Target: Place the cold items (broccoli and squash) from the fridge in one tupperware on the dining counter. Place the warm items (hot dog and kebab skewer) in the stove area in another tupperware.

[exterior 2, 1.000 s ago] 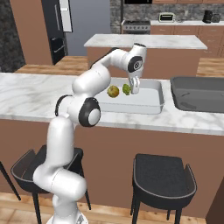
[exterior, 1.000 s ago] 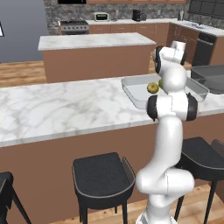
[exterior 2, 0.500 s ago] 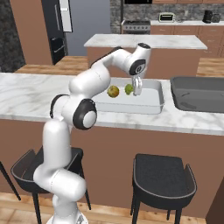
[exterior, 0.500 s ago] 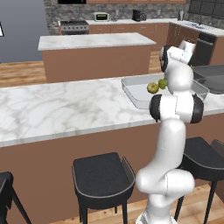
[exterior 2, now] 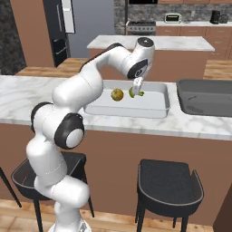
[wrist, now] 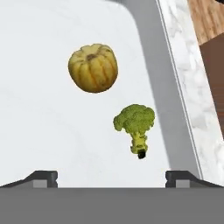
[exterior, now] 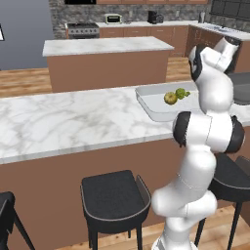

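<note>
The clear tupperware (exterior 2: 128,111) stands on the dining counter (exterior 2: 27,93). In it lie the yellow squash (exterior 2: 117,94) and the green broccoli (exterior 2: 141,94), a little apart. My gripper (exterior 2: 136,86) hangs just above the broccoli, pointing down, open and holding nothing. In the hand view the squash (wrist: 93,67) sits beyond the broccoli (wrist: 134,119), which lies on its side near the tupperware's wall (wrist: 153,65); my gripper (wrist: 111,175) has its tips wide apart on either side. From the left base view, the squash (exterior: 170,98) and broccoli (exterior: 182,93) rest in the tupperware (exterior: 146,101).
The dark grey tupperware (exterior 2: 204,97) sits to the right on the same counter. Black stools (exterior 2: 165,181) stand under the counter's front edge. Behind are a shorter marble island (exterior: 105,46), the steel stove (exterior 2: 142,26) and the fridge (exterior 2: 59,31).
My gripper went from shut on the broccoli to open. The broccoli now lies in the clear tupperware beside the squash, and the hand has lifted slightly.
</note>
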Available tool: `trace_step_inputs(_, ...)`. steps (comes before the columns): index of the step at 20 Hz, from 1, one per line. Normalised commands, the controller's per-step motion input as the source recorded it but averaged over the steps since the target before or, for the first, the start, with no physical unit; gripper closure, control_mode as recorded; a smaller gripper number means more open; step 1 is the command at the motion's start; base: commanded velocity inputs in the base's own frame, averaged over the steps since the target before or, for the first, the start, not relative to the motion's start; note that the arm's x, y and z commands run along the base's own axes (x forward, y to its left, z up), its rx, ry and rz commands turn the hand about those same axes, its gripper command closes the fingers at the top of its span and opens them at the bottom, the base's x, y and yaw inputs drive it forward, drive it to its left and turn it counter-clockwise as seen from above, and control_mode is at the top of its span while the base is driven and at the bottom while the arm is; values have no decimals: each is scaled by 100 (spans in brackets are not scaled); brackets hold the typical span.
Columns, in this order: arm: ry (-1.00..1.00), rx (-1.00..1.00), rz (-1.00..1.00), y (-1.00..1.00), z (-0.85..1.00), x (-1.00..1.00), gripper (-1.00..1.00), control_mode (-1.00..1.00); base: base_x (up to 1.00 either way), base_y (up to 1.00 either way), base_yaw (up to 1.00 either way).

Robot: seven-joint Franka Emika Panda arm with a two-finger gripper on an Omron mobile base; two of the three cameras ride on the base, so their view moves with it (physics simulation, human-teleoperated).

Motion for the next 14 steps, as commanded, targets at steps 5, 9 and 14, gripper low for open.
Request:
trace_step_inputs(5, -27, 6, -58, 50, 37, -100, -100, -100, 0, 0, 0)
trace_step_inputs(9, -25, 4, -63, 62, 29, -100, -100, -100, 0, 0, 0)
trace_step_inputs(14, -18, 7, -59, 60, 33, -100, -100, -100, 0, 0, 0)
